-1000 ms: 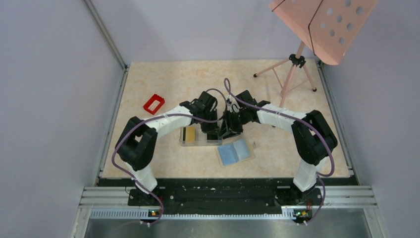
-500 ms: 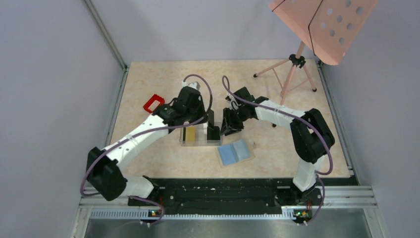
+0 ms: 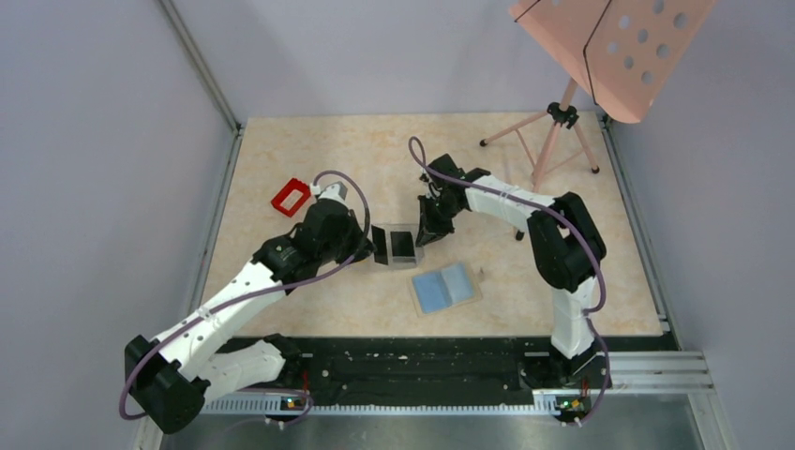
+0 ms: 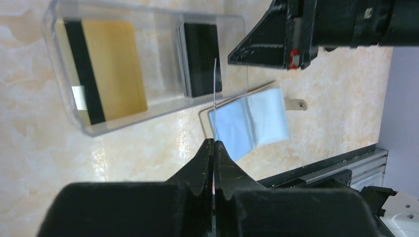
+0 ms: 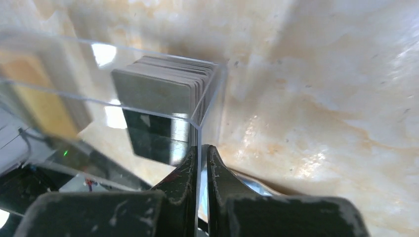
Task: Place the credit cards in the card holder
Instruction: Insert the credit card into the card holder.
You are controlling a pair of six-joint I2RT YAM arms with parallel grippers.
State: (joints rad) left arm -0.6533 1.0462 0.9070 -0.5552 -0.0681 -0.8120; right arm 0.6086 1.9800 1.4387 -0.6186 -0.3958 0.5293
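My left gripper (image 4: 214,141) is shut on a thin black credit card (image 4: 215,98), seen edge-on in the left wrist view and hanging over the table as a black card (image 3: 380,244) in the top view. Below it lies a clear plastic box (image 4: 64,98) that holds a gold card (image 4: 113,69) and a stack of black cards (image 4: 200,59). My right gripper (image 5: 201,148) is shut on the box's end wall (image 5: 199,133), next to the black stack (image 5: 163,89). The card holder (image 3: 445,287) lies open, blue lining up, just in front of the box.
A small red frame (image 3: 291,196) lies at the left of the table. A music stand's tripod (image 3: 553,141) stands at the back right. Grey walls close in both sides. The right gripper's body (image 4: 316,29) hangs close beside the held card.
My left arm has swung out to the left and pulled back from the box with a black card. My right gripper has closed on the box's wall.
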